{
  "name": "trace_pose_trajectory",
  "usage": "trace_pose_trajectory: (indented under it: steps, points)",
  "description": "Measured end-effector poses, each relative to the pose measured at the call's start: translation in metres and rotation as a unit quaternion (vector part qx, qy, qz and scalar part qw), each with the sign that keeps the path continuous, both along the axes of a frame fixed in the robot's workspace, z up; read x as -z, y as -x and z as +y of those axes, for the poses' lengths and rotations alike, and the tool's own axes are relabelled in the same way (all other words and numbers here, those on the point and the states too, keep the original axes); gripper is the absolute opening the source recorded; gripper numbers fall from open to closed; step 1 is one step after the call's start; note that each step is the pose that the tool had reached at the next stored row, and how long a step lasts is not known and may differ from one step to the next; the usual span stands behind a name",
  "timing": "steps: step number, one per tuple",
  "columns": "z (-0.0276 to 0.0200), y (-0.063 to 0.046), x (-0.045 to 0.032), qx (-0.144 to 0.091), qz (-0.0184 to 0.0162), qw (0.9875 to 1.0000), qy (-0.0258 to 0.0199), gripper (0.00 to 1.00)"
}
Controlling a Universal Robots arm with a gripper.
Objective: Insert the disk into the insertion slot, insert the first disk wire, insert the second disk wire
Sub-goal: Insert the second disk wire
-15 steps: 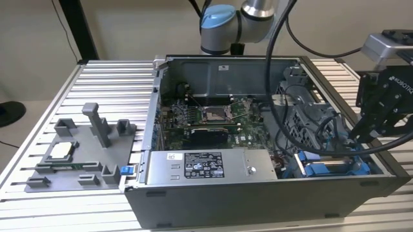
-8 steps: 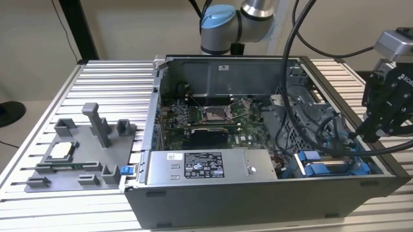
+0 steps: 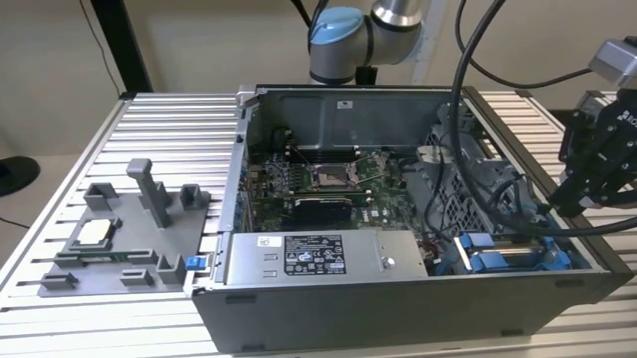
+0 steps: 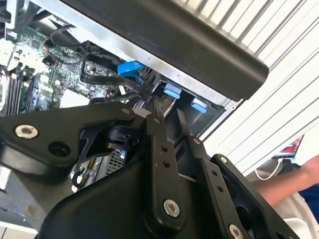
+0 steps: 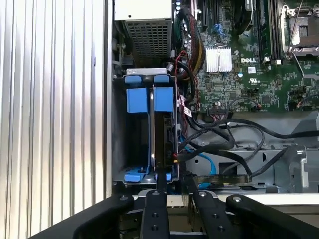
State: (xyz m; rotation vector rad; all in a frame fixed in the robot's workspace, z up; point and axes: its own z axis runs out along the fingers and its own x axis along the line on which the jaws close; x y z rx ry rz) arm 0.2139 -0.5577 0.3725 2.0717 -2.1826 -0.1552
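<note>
First wrist view looks along the end effector (image 5: 173, 183), whose jaws stand open on either side of the near end of the disk (image 5: 164, 144). They are not pinching it. The disk stands on edge in its blue carrier (image 5: 163, 99), seated inside the slot (image 5: 130, 149). That slot is the grey metal bay at a corner of the computer case (image 3: 398, 313), close to the case wall and the ribbed counter (image 5: 50, 124). Just beside the bay, black cables (image 5: 224, 142) and a blue cable (image 5: 207, 160) lie loose next to the motherboard (image 5: 259, 74).

By my reading, the first step, getting the disk into the slot, is done, and neither wire is plugged in yet. The carrier is seated, and the disk wires come next.
</note>
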Motion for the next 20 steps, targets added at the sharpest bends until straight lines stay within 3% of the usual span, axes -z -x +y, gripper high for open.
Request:
trace_pose_trajectory:
  steps: [7,10,11,14,20]
  points:
    - [0.0047,-0.005,0.0039,0.0,0.0164,0.9999,0.0,1.0]
    - [0.0084,-0.005,0.0048,0.0,0.0185,0.9998,0.0,1.0]
    - [0.0099,-0.006,0.005,0.0,0.0188,0.9998,0.0,0.0]
    - [0.0132,-0.006,0.0064,0.0,0.0203,0.9998,-0.0001,0.0]
    - [0.0149,-0.008,0.0088,0.0,0.026,0.9997,0.0001,0.0]
